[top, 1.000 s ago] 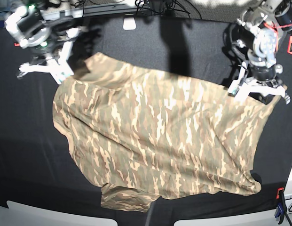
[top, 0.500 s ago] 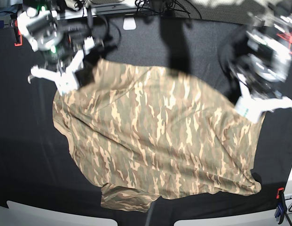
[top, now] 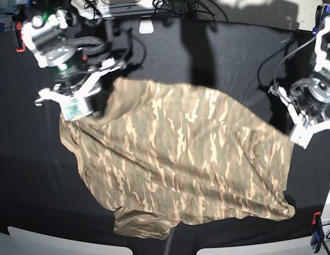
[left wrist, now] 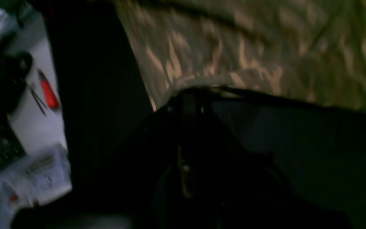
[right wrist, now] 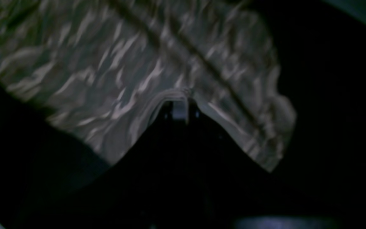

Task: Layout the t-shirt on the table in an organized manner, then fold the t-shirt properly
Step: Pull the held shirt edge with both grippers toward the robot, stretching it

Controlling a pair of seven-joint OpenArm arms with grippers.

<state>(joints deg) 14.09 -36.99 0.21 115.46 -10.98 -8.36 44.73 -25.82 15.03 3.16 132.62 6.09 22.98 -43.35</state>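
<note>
The camouflage t-shirt [top: 175,159] lies spread over the black table [top: 218,58], with a bunched part at the front edge. In the base view my right gripper [top: 74,109] is on the left, shut on the shirt's far left edge. In the right wrist view the right gripper [right wrist: 179,106] pinches the hem of the t-shirt [right wrist: 122,63]. On the right of the base view, my left gripper [top: 304,137] is shut at the shirt's far right corner. The left wrist view shows the left gripper [left wrist: 187,95] dark and blurred, closed on the edge of the t-shirt [left wrist: 249,41].
A red clamp [top: 17,40] holds the cloth at the far left and a blue and red clamp [top: 316,234] at the front right. Cables and a white block [top: 146,25] line the far edge. A white bench with a red-handled tool [left wrist: 48,92] lies beside the table.
Both arms have swung toward the front and to the right in the base view, carrying the shirt's far edge with them. Its far left part now folds over more.
</note>
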